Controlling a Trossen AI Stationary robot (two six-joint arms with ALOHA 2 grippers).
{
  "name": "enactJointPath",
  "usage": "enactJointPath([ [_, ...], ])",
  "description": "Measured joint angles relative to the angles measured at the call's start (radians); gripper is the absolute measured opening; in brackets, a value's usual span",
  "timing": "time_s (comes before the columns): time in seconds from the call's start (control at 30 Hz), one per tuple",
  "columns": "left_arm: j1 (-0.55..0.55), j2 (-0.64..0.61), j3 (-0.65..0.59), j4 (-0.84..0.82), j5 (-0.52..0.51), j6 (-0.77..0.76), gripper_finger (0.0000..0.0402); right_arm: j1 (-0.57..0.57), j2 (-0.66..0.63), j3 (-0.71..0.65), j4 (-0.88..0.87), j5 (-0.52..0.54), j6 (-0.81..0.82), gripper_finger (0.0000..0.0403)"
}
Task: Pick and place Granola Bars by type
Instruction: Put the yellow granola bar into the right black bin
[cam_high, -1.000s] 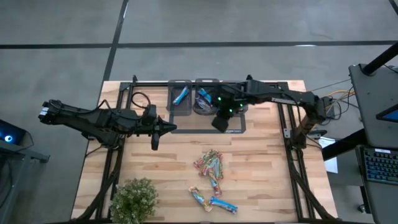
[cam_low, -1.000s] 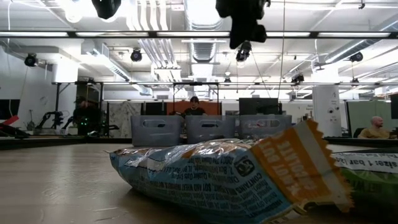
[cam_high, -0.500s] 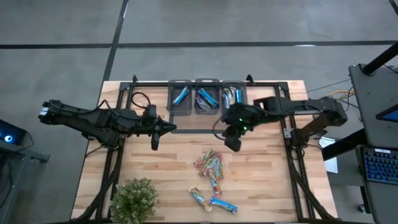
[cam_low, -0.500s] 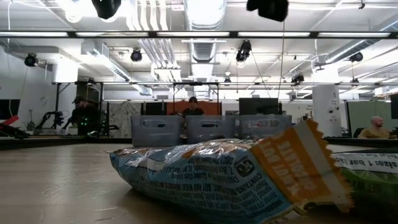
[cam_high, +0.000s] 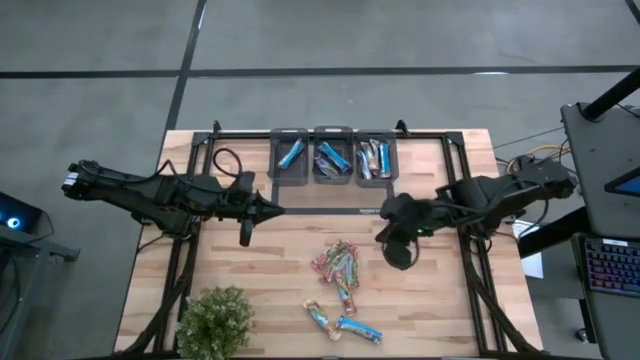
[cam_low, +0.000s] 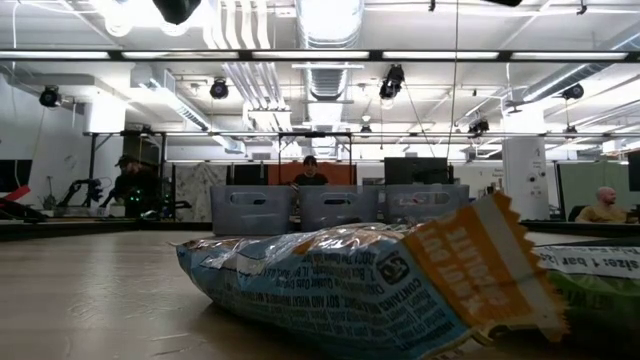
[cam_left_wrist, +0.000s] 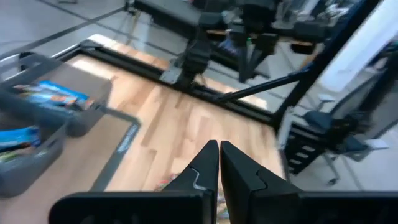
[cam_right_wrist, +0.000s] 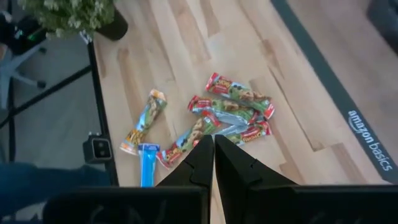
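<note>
From above we see the whole bench (cam_high: 250, 270): three grey bins (cam_high: 335, 156) in a row at 12 o'clock already hold sorted Granola Bars, while a loose cluster of green and red bars (cam_high: 337, 264) lies near the centre and two bluish ones (cam_high: 343, 325) lie toward 6 o'clock. The low view gives us a blue and orange bar (cam_low: 360, 290) filling the foreground, a green one at its right, with the bins (cam_low: 338, 208) far behind it and people in the room beyond. The right wrist view adds what the overhead cannot: the right pincer (cam_right_wrist: 208, 154) pressed together and empty, hanging over the cluster of bars (cam_right_wrist: 233, 115). The left wrist view shows the left pincer (cam_left_wrist: 219, 163) likewise pressed together, empty.

Since a second ago, the right pincer (cam_high: 400, 252) has swung from the bins at 12 o'clock out to just 3 o'clock of the central cluster. The left pincer (cam_high: 246, 232) waits at 9 o'clock, unmoved.

A leafy plant (cam_high: 214, 320) stands at 7 o'clock, well apart from the bars
</note>
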Motion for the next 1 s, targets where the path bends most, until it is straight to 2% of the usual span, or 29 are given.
enactJointPath([
  [0.17, -0.001, 0.016, 0.0, 0.075, 0.039, 0.004, 0.0, 0.034, -0.039, -0.011, 0.0, 0.077, 0.06, 0.0008],
  [0.3, -0.001, 0.031, 0.0, 0.148, 0.101, -0.012, 0.0012, 0.04, -0.05, -0.011, -0.002, 0.091, 0.085, 0.0008],
  [0.5, -0.004, 0.083, 0.048, 0.187, 0.162, -0.02, 0.0079, 0.04, -0.053, -0.012, -0.003, 0.098, 0.109, 0.0008],
  [0.63, -0.01, 0.14, 0.11, 0.185, 0.178, 0.038, 0.0132, 0.04, -0.053, -0.012, -0.004, 0.099, 0.132, 0.0008],
  [0.83, -0.013, 0.252, 0.259, 0.035, 0.207, 0.132, 0.0192, 0.04, -0.06, -0.012, -0.005, 0.099, 0.133, 0.0008],
  [1.0, -0.02, 0.364, 0.437, -0.182, 0.233, 0.263, 0.0209, 0.04, -0.07, -0.012, -0.012, 0.1, 0.127, 0.0008],
])
